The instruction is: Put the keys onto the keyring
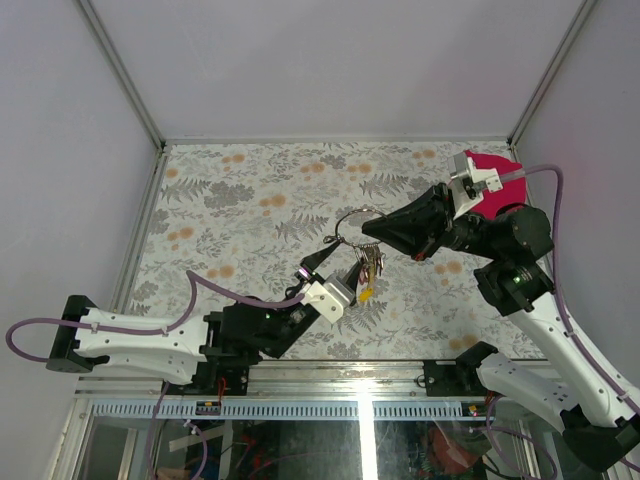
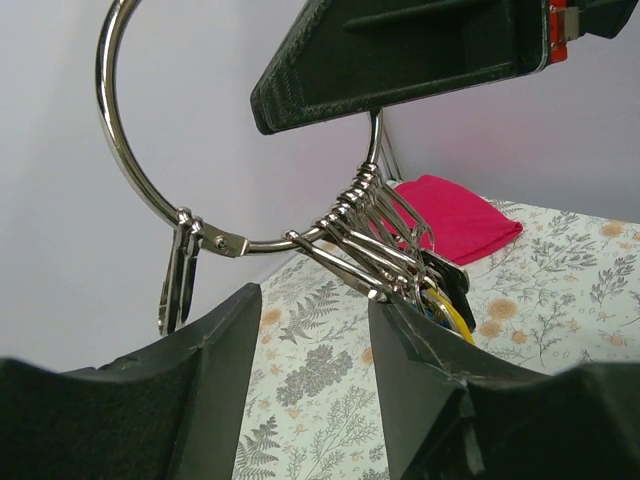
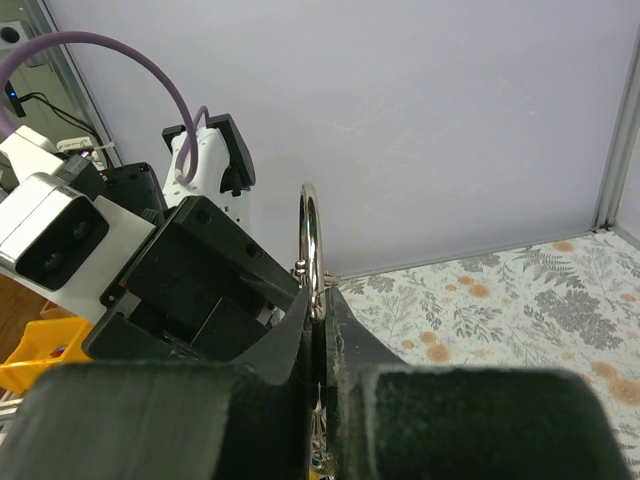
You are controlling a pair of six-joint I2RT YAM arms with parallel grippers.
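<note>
Right gripper [image 3: 318,325] is clamped tight on the keyring [image 3: 311,240], a big shiny silver loop held up over the floral table [image 1: 250,200]. Keys [image 1: 367,272] dangle off it in a bunch, with yellow and black heads showing. Left gripper [image 2: 315,310] sits just below, jaws apart.

The keyring [image 2: 101,95] was polished metal, smooth and mirror-bright, and so were the thin wire clips [image 2: 352,205] strung on it. The keys [image 2: 450,305] had glossy plastic heads. The left gripper [image 2: 313,298] had matt black fingers [image 2: 200,400], faintly grainy. The red cloth [image 2: 455,215] looked soft and matt, and the printed table cover [image 2: 560,290] was dull too.
</note>
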